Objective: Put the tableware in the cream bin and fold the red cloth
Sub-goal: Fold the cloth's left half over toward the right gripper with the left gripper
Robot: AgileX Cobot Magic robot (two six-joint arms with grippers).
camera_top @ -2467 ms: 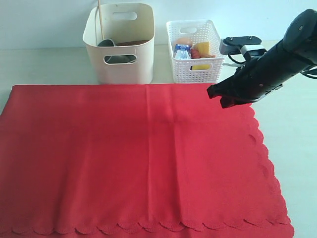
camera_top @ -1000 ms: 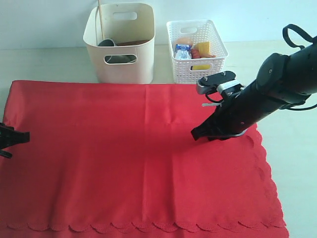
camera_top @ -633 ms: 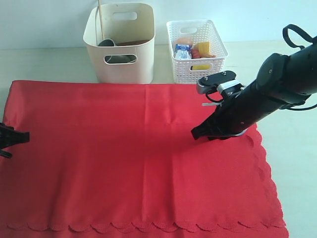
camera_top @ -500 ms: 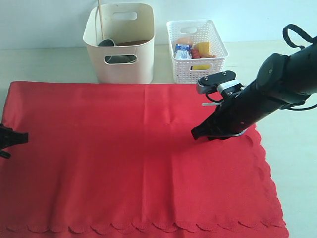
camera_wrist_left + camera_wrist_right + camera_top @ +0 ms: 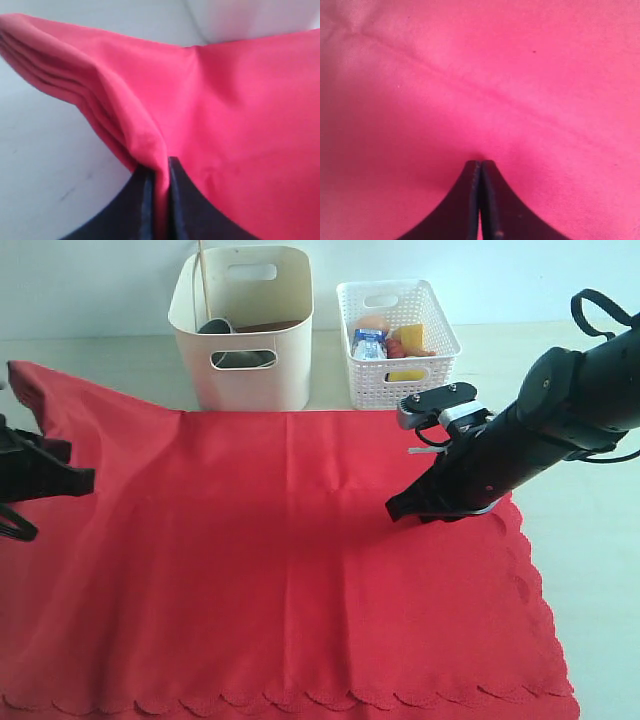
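Note:
The red cloth (image 5: 290, 560) covers most of the table, and its far left corner is raised off the surface. My left gripper (image 5: 75, 480) is shut on that left edge; in the left wrist view a pinched fold of the red cloth (image 5: 150, 135) rises from my left gripper (image 5: 160, 167). My right gripper (image 5: 395, 510) is shut and presses its tip onto the cloth right of the middle; the right wrist view shows the right gripper (image 5: 481, 164) on the red cloth (image 5: 520, 75). The cream bin (image 5: 242, 330) stands behind, holding a steel cup (image 5: 214, 328) and chopsticks (image 5: 202, 280).
A white lattice basket (image 5: 398, 330) with food items stands right of the bin. Bare pale table (image 5: 590, 540) lies right of the cloth and behind its left part.
My left gripper has lifted the cloth's left edge up and inward, raising the far left corner. The right arm has stayed pressed on the cloth since about a second ago.

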